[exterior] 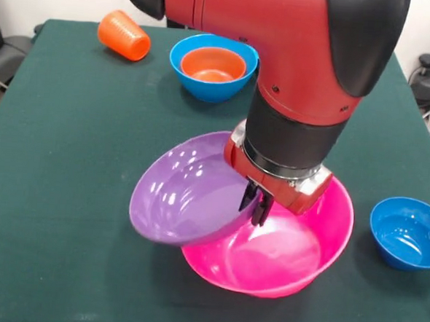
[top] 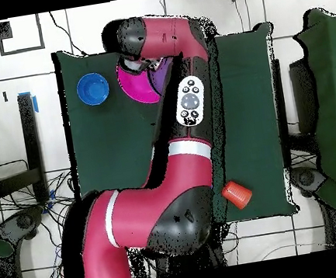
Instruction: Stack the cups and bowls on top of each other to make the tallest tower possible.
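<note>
My tool is pinched shut on the rim of the purple bowl. The bowl tilts, its open side facing up and toward the front camera, one edge over the pink bowl. I should go slow and lay it flat inside the pink one.

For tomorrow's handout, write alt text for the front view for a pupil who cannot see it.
A red robot arm's hand grips the rim of a tilted purple bowl over a pink bowl on a green table. Behind: an orange bowl nested in a blue bowl, and an orange cup on its side.
</note>
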